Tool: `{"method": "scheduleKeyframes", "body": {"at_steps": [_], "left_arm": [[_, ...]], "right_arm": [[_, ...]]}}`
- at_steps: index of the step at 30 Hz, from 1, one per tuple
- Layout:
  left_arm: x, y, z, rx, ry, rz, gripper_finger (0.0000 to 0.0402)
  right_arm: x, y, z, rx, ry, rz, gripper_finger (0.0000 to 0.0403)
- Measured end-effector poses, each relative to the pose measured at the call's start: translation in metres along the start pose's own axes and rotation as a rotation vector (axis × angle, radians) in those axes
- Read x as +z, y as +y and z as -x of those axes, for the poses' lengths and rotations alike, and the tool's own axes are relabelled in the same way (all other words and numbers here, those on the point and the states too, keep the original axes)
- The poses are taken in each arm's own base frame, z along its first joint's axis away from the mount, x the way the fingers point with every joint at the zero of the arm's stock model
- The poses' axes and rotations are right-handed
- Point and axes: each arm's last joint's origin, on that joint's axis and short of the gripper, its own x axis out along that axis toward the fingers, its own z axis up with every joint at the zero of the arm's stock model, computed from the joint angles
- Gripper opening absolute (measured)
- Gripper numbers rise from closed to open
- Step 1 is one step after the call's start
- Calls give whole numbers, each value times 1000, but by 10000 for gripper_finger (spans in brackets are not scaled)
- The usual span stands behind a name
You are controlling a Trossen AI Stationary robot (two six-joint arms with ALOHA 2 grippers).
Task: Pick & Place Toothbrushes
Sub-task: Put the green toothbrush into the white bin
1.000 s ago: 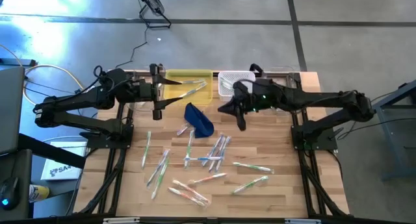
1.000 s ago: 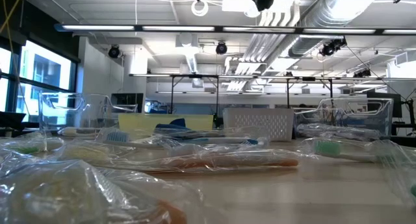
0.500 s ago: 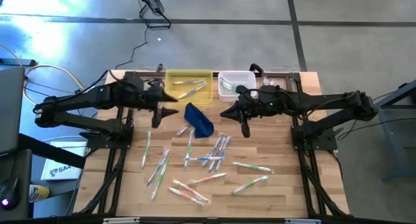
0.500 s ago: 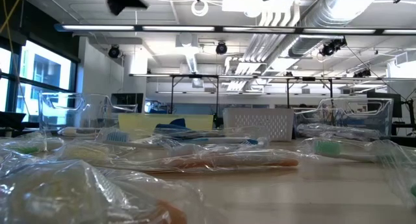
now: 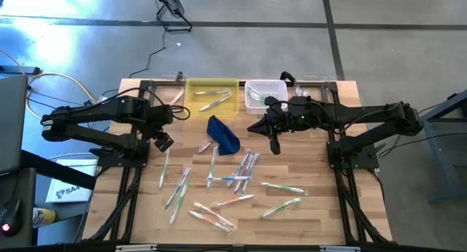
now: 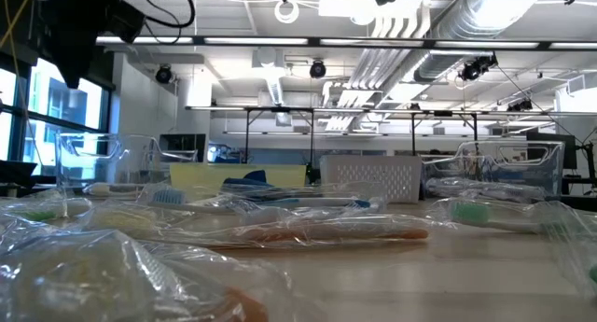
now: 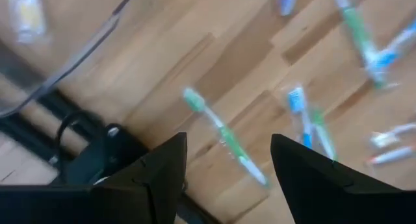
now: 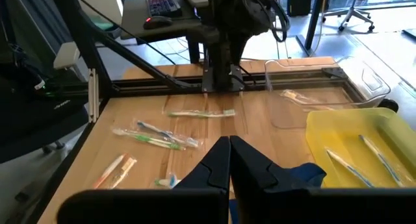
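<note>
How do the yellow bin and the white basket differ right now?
The yellow bin is solid-walled and yellow; the white basket is perforated and white. The bin is wider than the basket and sits to its left at the table's far edge. Both hold a few toothbrushes.

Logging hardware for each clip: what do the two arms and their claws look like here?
Both arms are black, slim and jointed, with black cables looping along them. The left claw has two matte black, wedge-shaped fingers tapering to points. The right claw has the same dark fingers. A small green light glows on the right arm. No markings can be made out.
</note>
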Motion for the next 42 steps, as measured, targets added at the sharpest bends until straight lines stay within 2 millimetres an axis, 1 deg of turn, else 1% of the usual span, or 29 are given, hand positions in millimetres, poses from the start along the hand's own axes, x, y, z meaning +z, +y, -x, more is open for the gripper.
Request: {"method": "scheduleKeyframes", "body": {"at_steps": [9, 15, 29, 32, 37, 42], "left_arm": [[11, -8, -13, 73, 39, -20, 219], [17, -13, -22, 99, 84, -120, 219], [23, -17, -32, 145, 134, -119, 219], [23, -18, -32, 121, 149, -117, 219], [22, -19, -32, 76, 183, -109, 219], [21, -21, -32, 36, 212, -48, 219]], "right_arm": [[0, 0, 0, 0, 3, -4, 2], [0, 0, 0, 0, 4, -7, 2], [0, 0, 0, 0, -3, -16, 2], [0, 0, 0, 0, -3, -56, 2], [0, 0, 0, -4, -3, -67, 2], [-1, 0, 0, 4, 8, -137, 2]]}}
